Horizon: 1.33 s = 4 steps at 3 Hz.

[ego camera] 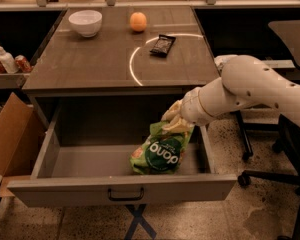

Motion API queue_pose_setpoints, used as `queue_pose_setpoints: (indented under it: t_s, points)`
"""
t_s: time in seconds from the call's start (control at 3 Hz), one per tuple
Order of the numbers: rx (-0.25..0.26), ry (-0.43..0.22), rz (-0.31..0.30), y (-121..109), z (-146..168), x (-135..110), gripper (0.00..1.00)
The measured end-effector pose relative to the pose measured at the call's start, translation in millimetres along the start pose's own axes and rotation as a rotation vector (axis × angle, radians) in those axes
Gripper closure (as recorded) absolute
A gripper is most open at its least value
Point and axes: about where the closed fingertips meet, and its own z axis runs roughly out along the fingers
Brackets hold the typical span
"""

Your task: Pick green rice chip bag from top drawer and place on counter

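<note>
The green rice chip bag (160, 153) hangs over the right part of the open top drawer (121, 189), its top pinched and its lower end near the drawer's front. My gripper (174, 121) is shut on the bag's top edge, just in front of the counter's front edge, above the drawer's right side. The white arm reaches in from the right. The counter (90, 59) lies behind, with a white arc marked on it.
On the counter stand a white bowl (85, 22), an orange (138, 21) and a small dark packet (162, 45). A cardboard box (10, 139) is left of the drawer. Office chair bases (270, 174) stand at the right. Bottles and cans (7, 61) sit on a left shelf.
</note>
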Motion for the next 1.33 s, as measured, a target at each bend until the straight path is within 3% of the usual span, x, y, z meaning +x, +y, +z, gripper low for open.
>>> queue_pose_setpoints:
  t_s: [0.67, 1.33]
  points:
    - [0.062, -0.022, -0.045, -6.1, -42.0, -14.7, 1.0]
    - [0.097, -0.047, -0.053, -11.8, -56.6, -18.5, 1.0]
